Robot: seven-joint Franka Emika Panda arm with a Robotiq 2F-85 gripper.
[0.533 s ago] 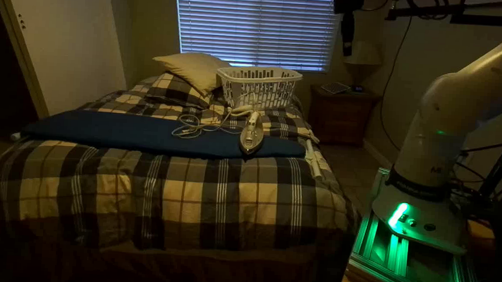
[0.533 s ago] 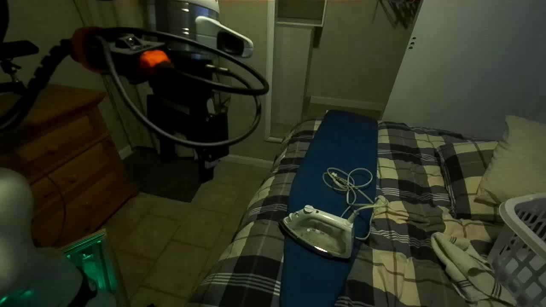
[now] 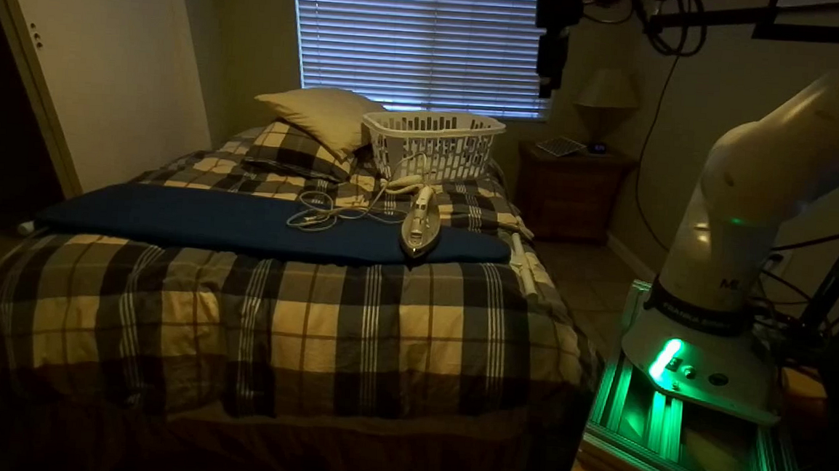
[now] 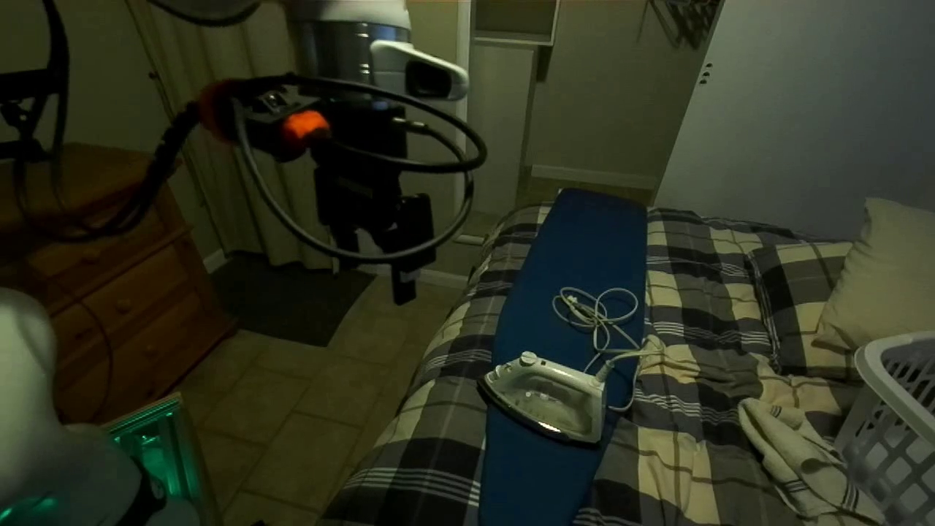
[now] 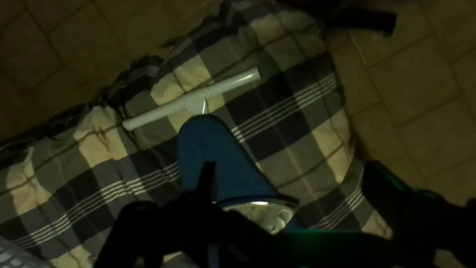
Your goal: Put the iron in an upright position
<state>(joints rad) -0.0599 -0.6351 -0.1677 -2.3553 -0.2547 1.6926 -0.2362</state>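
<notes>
- Clearly, the iron (image 4: 551, 402) lies flat on its sole on the blue ironing board (image 4: 570, 248), low and right of centre in an exterior view.
- Its pointed tip reaches the board's left edge there, and its heel sits close to the right edge, so it takes up nearly the whole width.
- The gripper (image 5: 289, 165) has its fingers (image 5: 206, 180) spread, a wide gap between them; at the bottom of the wrist view the iron shows partly in that gap, the rest hidden behind the gripper.
- In both exterior views the gripper hangs high, well apart from the iron.
- Left of the tip, a strip of plaid quilt (image 4: 431, 409) separates the board from the bed's edge, with tile floor (image 4: 314, 409) past that.
- The cord (image 4: 599, 321) leaves the heel, partly crosses the board's right edge, and lies coiled just above the iron in the frame.
- Lower right, the laundry basket (image 4: 895, 380) is cut by the frame; a towel (image 4: 796, 453) lies between it and the board.
- Upper centre of the wrist view, a white bar (image 5: 193, 98) stands across the board's rounded end, over the quilt.
</notes>
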